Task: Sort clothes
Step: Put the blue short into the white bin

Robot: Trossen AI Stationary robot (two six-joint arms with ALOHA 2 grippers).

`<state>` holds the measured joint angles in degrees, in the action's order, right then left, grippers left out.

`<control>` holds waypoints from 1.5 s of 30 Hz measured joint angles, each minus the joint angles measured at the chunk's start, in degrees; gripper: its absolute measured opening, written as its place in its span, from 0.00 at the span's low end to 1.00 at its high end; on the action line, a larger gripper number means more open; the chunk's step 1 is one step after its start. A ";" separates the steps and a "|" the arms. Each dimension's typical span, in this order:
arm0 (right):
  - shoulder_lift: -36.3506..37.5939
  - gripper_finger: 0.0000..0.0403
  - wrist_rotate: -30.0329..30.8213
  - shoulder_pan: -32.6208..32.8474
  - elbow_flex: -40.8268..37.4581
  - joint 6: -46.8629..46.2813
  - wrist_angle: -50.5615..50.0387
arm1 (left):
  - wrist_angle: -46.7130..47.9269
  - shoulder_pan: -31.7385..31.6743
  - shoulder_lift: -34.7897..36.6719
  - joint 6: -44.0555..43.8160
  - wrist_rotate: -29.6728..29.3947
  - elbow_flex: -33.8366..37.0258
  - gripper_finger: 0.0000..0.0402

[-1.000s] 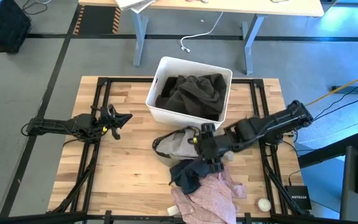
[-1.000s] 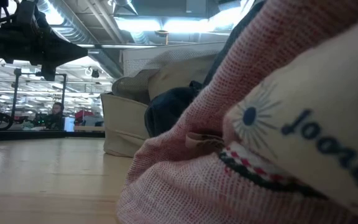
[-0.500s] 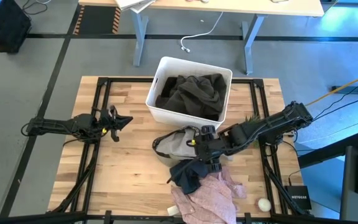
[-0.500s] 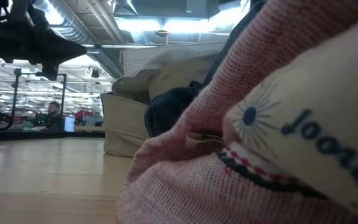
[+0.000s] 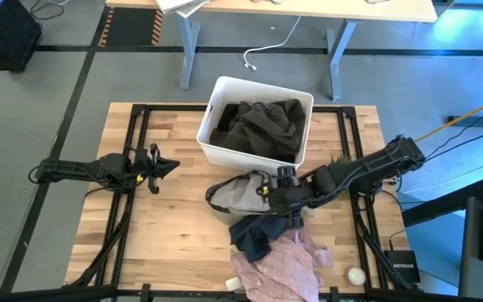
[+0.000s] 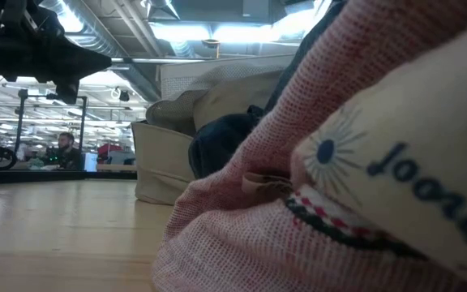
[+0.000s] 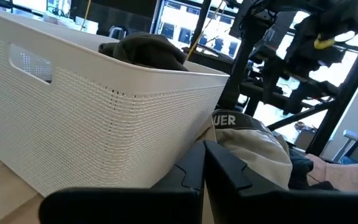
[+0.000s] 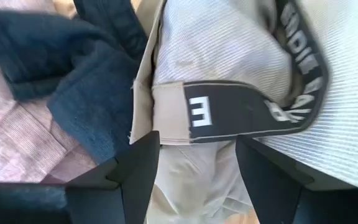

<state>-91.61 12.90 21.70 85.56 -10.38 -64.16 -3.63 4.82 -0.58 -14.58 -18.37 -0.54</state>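
pink fabric, loosely woven, lies nearest the front table edge: the pale pink garment (image 5: 277, 264) is crumpled, and in the low view (image 6: 298, 186) it fills most of the frame. the small dark navy garment (image 5: 254, 235) rests partly on top of it, bunched. just behind that sits the grey-beige garment (image 5: 240, 193), its dark lettered waistband (image 8: 247, 112) facing up.

the right gripper (image 5: 285, 201) hovers low over the seam where navy and grey-beige meet; in the right wrist view (image 8: 197, 165) its fingers are spread apart with the beige cloth and waistband between them, nothing pinched yet. the left gripper (image 5: 159, 164) waits well apart at the left side of the table; i cannot tell how its fingers stand.

farther back, the white bin (image 5: 216, 144) holds the dark olive-green garment (image 5: 258, 126), heaped to its rim.

the likely trouble: the navy edge lies touching the beige one right beside the spread fingers, so a close here could catch both pieces and drag the wrong one along. a grip on the waistband alone might also let the loose body trail, snag the bin wall, or pull the pink piece off the front edge.
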 joint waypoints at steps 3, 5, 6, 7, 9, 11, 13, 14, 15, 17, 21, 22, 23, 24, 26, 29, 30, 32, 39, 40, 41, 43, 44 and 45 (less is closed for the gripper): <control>2.12 0.57 0.59 0.02 0.00 -0.39 0.59 | -0.01 0.00 0.00 0.23 -0.21 0.00 0.01; 3.47 0.57 1.73 0.02 0.00 -1.13 0.77 | -0.01 0.00 0.00 0.25 -0.22 -0.01 0.01; 4.11 0.57 2.45 0.02 0.00 -1.24 0.72 | -0.01 0.00 0.00 0.25 -0.22 -0.01 0.01; 4.69 0.57 2.89 0.02 0.00 -1.34 0.70 | -0.01 0.00 0.00 0.23 -0.22 0.01 0.01; 5.82 0.57 3.40 0.02 -0.92 -1.35 1.59 | -0.01 0.00 0.00 0.13 -0.24 -0.02 0.01; 7.36 0.57 3.35 0.02 -3.45 -1.43 2.98 | -0.01 0.00 0.00 0.07 -0.24 -0.02 0.01; 9.22 0.57 2.84 0.02 -6.88 -1.96 5.61 | 0.00 0.00 0.00 0.18 -0.24 -0.02 0.01; 10.25 0.57 2.60 0.02 -8.81 -2.57 7.11 | -0.01 0.00 0.00 0.18 -0.24 0.00 0.01; 11.27 0.57 2.51 0.02 -10.73 -3.08 8.37 | 0.01 0.00 0.00 0.18 -0.24 -0.01 0.01; 13.29 0.57 1.67 0.02 -14.52 -4.23 11.06 | -0.01 0.00 0.00 0.20 -0.27 -0.01 0.01; 16.82 0.57 0.96 0.02 -20.32 -6.32 15.60 | 0.00 0.00 0.00 0.18 -0.42 0.01 0.01; 17.49 0.57 0.92 0.02 -21.38 -7.05 16.60 | -0.01 0.00 0.00 0.20 -0.53 -0.01 0.01; 17.98 0.57 0.75 0.04 -22.17 -7.58 17.35 | 0.00 0.00 0.00 0.28 -0.80 0.01 0.01; 18.25 0.57 0.38 0.06 -22.77 -8.29 17.97 | 0.01 0.00 0.00 0.47 -1.04 -0.02 0.01; 18.31 0.57 -0.54 0.06 -23.41 -9.60 18.84 | 0.01 0.00 0.00 0.58 -1.36 -0.01 0.01; 17.98 0.57 -2.40 0.06 -23.58 -10.29 20.52 | 0.01 0.00 0.00 0.87 -1.39 -0.01 0.01; 17.81 0.57 -2.80 0.04 -23.58 -10.35 21.26 | 0.01 0.00 0.00 1.23 -1.42 -0.02 0.01; 17.33 0.57 -3.19 0.06 -23.58 -10.37 21.40 | 0.04 0.01 0.00 1.14 -1.44 0.01 0.01; 16.22 0.60 -3.97 0.06 -23.58 -10.36 21.43 | 0.17 0.00 0.02 0.41 -1.42 -0.01 0.01; 15.97 0.61 -3.97 0.06 -23.58 -10.35 21.61 | 0.13 0.00 0.02 0.41 -1.42 0.00 0.01; 15.63 0.63 -3.98 0.06 -23.58 -10.24 21.63 | 0.14 0.00 0.04 0.40 -1.42 0.00 0.01; 14.78 0.68 -4.26 0.08 -23.58 -10.18 21.82 | 0.17 0.00 0.04 0.40 -1.40 -0.02 0.01; 14.38 0.70 -5.61 0.06 -23.58 -10.20 21.92 | 0.17 0.00 0.04 0.40 -1.40 -0.02 0.01; 13.87 0.72 -7.69 0.04 -23.58 -10.21 22.03 | 0.19 0.00 0.04 0.40 -1.40 0.00 0.01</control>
<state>-77.74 5.21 21.74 61.98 -20.59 -42.14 -3.44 4.82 -0.54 -14.17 -19.77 -0.54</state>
